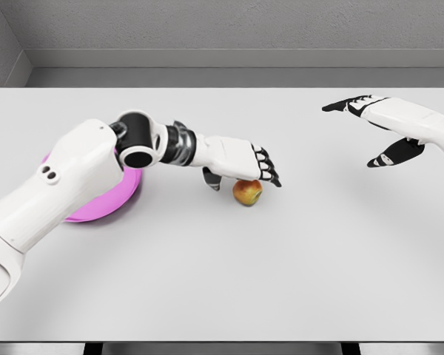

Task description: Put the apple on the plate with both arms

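**Operator:** State the layout, left to right.

**Technician:** The round magenta plastic plate (100,213) lies at the left of the plain white table (229,281), partly hidden under the left forearm. The left hand (240,164) is just right of it, palm down over the small red-and-yellow apple (247,192). The fingers (267,168) drape above the fruit and the thumb (212,180) hangs at its left. The apple sits on the table, near the plate but not on it. The right hand (381,129) hovers well apart at the far right, digits spread and holding nothing.

**Operator:** Is the left hand gripping the apple?

**Technician:** It does not look closed. The fingers appear loosely curved over the top; whether they touch the skin cannot be told from this view.

**Operator:** Procedure for the grasp?

**Technician:** Judged from this layout: lower the palm until thumb and fingers bracket the widest part of the fruit, then close evenly. A round, smooth apple is likely to roll if pressed from one side only. Lift straight up before moving left, and clear the plate rim.
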You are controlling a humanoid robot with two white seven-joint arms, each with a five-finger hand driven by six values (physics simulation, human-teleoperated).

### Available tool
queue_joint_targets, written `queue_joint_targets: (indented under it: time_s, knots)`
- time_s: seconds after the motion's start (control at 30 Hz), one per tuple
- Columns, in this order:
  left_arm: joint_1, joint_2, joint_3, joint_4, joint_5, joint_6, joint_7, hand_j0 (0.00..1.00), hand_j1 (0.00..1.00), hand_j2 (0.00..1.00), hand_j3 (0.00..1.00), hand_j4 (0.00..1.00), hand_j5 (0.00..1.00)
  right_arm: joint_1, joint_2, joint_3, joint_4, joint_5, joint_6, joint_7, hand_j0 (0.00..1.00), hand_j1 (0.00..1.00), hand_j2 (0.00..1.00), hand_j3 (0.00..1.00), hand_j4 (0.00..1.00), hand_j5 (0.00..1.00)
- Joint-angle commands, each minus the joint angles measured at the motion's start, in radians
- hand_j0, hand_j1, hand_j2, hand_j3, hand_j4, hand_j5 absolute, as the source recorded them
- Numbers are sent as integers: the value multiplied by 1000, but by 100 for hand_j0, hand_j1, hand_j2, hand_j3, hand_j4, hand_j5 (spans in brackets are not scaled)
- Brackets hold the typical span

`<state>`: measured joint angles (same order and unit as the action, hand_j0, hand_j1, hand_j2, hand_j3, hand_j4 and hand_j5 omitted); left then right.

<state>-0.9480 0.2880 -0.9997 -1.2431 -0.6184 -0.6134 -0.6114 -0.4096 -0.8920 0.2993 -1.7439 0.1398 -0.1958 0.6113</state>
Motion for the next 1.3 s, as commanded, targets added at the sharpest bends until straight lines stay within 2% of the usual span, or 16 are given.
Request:
queue_joint_targets:
  time_s: [0.0,0.17,0.3,0.33,0.4,0.47,0.87,1.07,1.27]
  knots:
    - [0,-7,-16,5,3,3,0,100,100,100,100,100,100,0,-1,0,0,-3,1,0,100,100,100,100,100,100]
    - [0,-6,-37,-9,12,3,0,98,98,98,98,98,98,0,-1,1,0,-3,1,0,100,100,100,100,100,100]
    - [2,0,-40,-27,29,3,0,91,91,91,91,91,91,0,-1,1,0,-3,1,0,100,100,100,100,100,100]
    - [2,2,-39,-27,29,3,0,87,87,87,87,87,87,0,1,0,0,-3,1,0,100,100,100,100,100,100]
    - [2,3,-39,-27,29,3,0,71,71,71,71,71,71,0,1,1,0,-3,1,0,100,100,100,100,100,100]
    - [2,2,-42,-27,29,3,0,64,64,64,64,64,64,0,1,1,-2,-3,1,0,100,100,100,100,100,100]
    - [8,-3,-60,-27,3,3,0,64,64,64,64,64,64,3,1,3,0,-3,1,0,100,100,100,100,100,100]
    - [11,7,-57,-27,0,3,0,55,55,55,55,55,55,6,1,3,0,-3,1,0,100,100,100,100,100,100]
    - [12,8,-59,-24,-43,3,0,45,45,45,45,45,45,6,2,3,0,-3,1,0,100,100,100,100,100,100]
